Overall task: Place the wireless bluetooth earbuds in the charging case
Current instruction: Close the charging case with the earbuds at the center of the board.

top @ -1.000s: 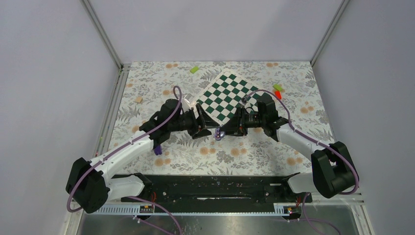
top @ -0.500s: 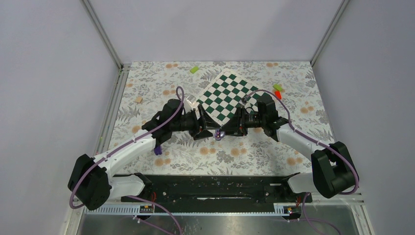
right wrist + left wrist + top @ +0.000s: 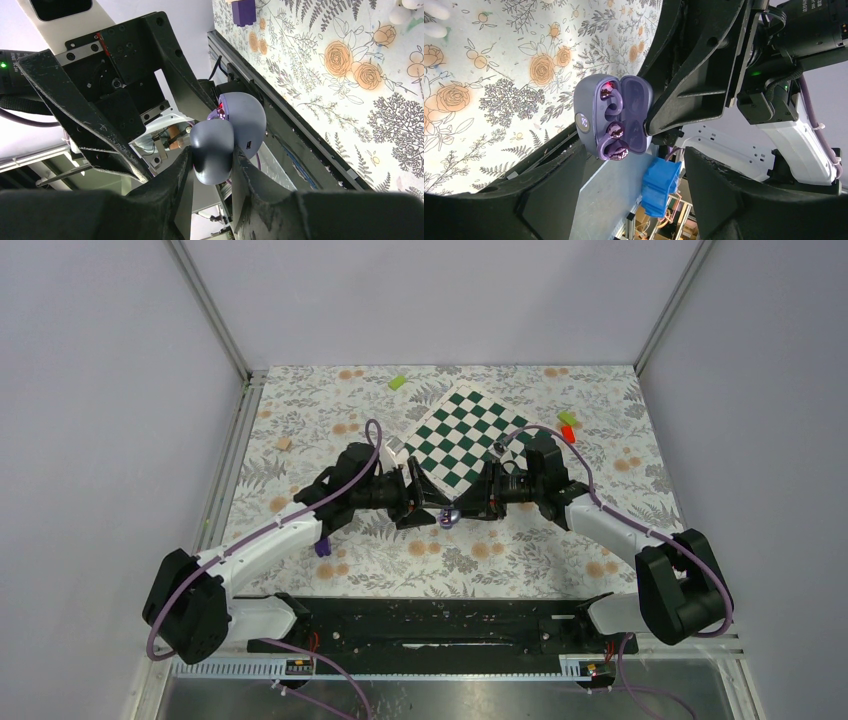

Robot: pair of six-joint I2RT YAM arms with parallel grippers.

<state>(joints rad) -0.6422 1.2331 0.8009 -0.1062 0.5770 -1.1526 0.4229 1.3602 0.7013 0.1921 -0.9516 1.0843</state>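
Note:
The charging case (image 3: pixel 611 117) is lavender-grey here, not white. It hangs open in mid-air above the floral mat. Two glossy purple earbuds (image 3: pixel 613 145) with ear hooks sit in its base, and a red light glows at the top one. My right gripper (image 3: pixel 212 160) is shut on the case's lid (image 3: pixel 212 147), and the base (image 3: pixel 247 117) swings out beside it. My left gripper (image 3: pixel 634 167) is open and empty, its fingers spread wide just in front of the case. In the top view the case (image 3: pixel 447 514) hangs between the left gripper (image 3: pixel 425 508) and the right gripper (image 3: pixel 464 506).
A green-and-white chessboard (image 3: pixel 460 435) lies behind the grippers. A purple block (image 3: pixel 322 548) lies by the left arm, a green block (image 3: pixel 398 382) at the back, a green-and-red piece (image 3: pixel 567 425) at the right, and a beige cube (image 3: pixel 285 443) at the left. Small white round things (image 3: pixel 400 15) lie on the mat.
My left arm has barely moved, its gripper staying close to the case. The right gripper has kept hold of the case, almost still.

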